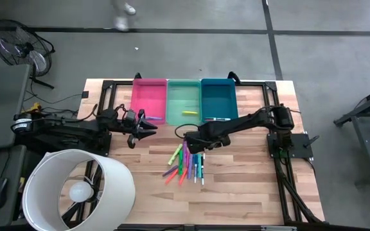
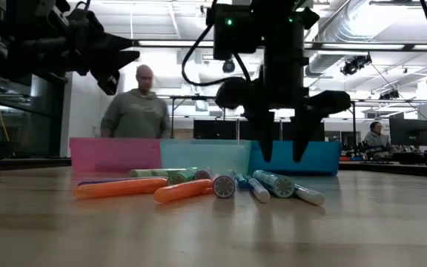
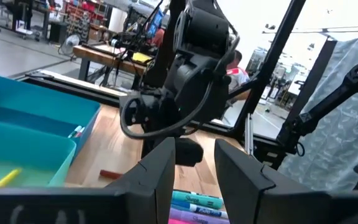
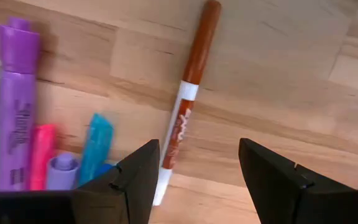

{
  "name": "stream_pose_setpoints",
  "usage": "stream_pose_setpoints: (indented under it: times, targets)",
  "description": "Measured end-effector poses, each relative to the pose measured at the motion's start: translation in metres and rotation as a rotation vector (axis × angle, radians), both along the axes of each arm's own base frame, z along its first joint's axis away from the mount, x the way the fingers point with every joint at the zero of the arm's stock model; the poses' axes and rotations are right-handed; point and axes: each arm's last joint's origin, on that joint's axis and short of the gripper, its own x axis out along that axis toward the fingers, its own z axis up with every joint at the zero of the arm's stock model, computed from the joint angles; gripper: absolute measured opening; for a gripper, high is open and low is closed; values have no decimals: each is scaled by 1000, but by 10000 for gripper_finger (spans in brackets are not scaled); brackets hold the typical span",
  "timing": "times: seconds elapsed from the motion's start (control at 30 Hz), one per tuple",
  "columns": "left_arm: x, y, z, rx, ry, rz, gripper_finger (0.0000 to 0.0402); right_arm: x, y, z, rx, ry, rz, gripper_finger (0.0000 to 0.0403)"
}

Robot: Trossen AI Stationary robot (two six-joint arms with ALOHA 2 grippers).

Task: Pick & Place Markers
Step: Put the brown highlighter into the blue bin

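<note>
- In the right wrist view, the right gripper (image 4: 194, 177) is seen with its fingers spread and nothing between them, poised above a brown-and-white marker (image 4: 185, 102) lying flat on the wooden table (image 4: 303, 74).
- That marker's white end lies in the gap between the two fingers, while its brown end runs away from the gripper; its long axis is therefore roughly in line with the gripper's reach, slightly slanted, and a closing of the fingers would be made across it.
- Just beside it, on one side only, the heap of markers (image 1: 186, 162) begins: a blue, a pink and a purple one are seen close to one finger.
- From the high view, the right gripper (image 1: 196, 138) is judged clearly the nearer tool, hanging over the heap's edge nearest the bins.
- The left gripper (image 1: 148, 127) is held off to the side near the pink bin (image 1: 149, 96), its fingers parted on nothing, well apart from the heap.
- Farthest off, a yellow marker (image 1: 189, 113) already lies in the green bin (image 1: 184, 90) and one more in the blue bin (image 1: 218, 93).
</note>
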Motion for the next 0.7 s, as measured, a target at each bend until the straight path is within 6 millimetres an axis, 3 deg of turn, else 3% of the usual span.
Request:
stream_pose_setpoints:
  times: [0.17,0.57,0.7]
  targets:
    - [0,0,0,3,0,13,110,5,-2,-10,11,3,-5,209]
    - [0,1,0,53,-5,27,111,9,-6,-11,-8,-46,-86,208]
    - [0,1,-1,48,5,26,111,7,-5,-21,15,-70,-116,208]
